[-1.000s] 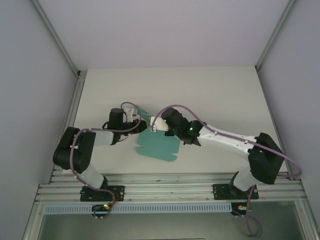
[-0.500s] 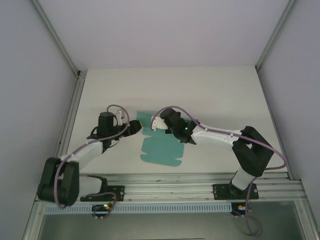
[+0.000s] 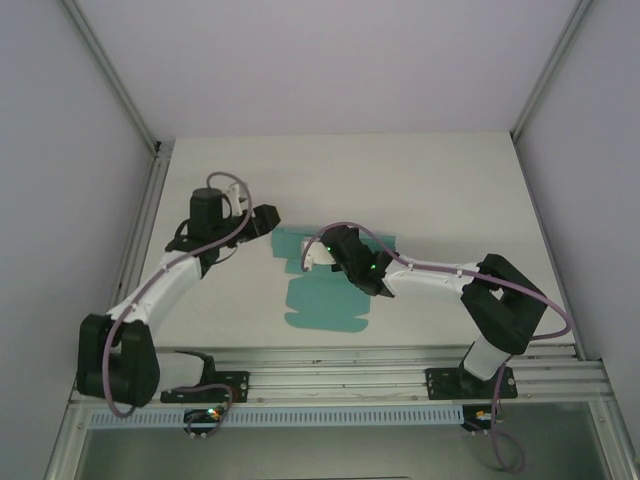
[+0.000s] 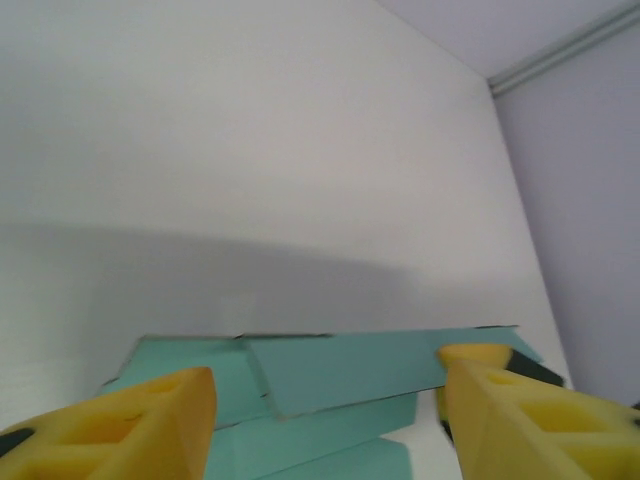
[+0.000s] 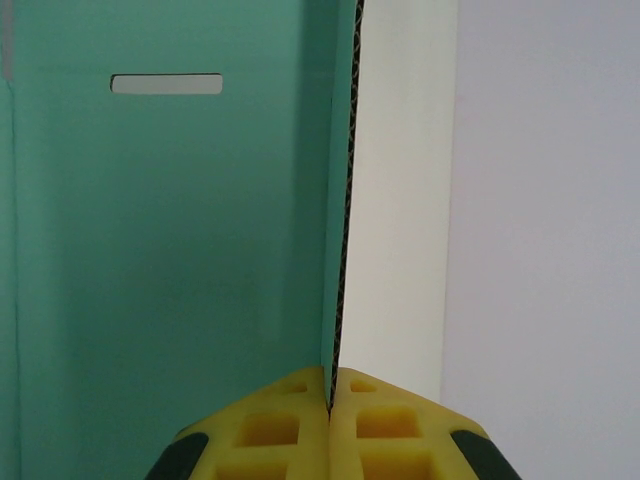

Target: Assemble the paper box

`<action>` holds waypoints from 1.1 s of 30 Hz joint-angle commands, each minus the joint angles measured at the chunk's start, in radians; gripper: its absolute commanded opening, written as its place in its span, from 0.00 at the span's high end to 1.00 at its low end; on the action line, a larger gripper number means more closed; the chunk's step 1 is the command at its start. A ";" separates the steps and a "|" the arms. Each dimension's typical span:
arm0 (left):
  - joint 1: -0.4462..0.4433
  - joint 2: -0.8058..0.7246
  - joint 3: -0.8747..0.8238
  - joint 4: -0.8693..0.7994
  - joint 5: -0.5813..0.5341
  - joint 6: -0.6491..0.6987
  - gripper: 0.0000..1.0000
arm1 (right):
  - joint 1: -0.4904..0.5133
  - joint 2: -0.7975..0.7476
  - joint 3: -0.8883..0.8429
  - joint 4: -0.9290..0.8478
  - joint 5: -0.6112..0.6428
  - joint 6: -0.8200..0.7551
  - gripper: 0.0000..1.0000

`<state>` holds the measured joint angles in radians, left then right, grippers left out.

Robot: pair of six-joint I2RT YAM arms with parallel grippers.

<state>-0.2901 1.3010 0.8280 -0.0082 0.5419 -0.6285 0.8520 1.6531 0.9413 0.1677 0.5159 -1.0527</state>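
A: How will the paper box (image 3: 322,298) handle?

B: I judge it light and thin. It is a teal card sheet that bends readily at its creases and would dent under a hard pinch. It looks smooth, so it may slide on the worktop (image 3: 430,180) when pushed. I would grip a panel near a fold line, not the flap tips.

A: Where is it now?

B: It lies mostly flat left of the worktop's centre, toward the 6 o'clock edge, with its flaps at the sheet's 12 o'clock end.

A: And the right gripper (image 3: 312,252)?

B: It is closed tight at that 12 o'clock end. The right wrist view shows the right gripper (image 5: 330,388) pinching a panel edge of the paper box (image 5: 170,250) so that it stands upright, with a slot (image 5: 166,84) further along.

A: The left one?

B: The left gripper (image 3: 262,222) sits at the sheet's 10 o'clock corner. From its wrist camera the left gripper (image 4: 325,395) is partly open and holds nothing, with the paper box (image 4: 350,368) just ahead of it.

A: What differs from a second ago?

B: Then the left gripper was close against the right one over the card. It has since opened and backed off toward 10 o'clock, with its arm stretched out. The right one has stayed clamped, and the sheet has turned and shifted a little.
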 commanded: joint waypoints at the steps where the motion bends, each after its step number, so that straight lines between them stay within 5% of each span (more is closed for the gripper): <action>1: -0.051 0.057 0.054 0.034 0.103 0.006 0.41 | 0.002 -0.015 0.004 -0.012 -0.002 -0.002 1.00; 21: -0.160 0.191 0.020 0.042 0.166 -0.010 0.55 | -0.022 -0.057 0.031 -0.035 -0.100 0.174 1.00; 33: -0.182 0.281 -0.069 0.604 0.226 -0.366 0.52 | -0.019 -0.077 0.004 -0.013 -0.159 0.266 1.00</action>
<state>-0.4488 1.5337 0.7712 0.3527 0.6914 -0.8455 0.8200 1.6085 0.9428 0.1116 0.4347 -0.8482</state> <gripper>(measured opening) 0.479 0.047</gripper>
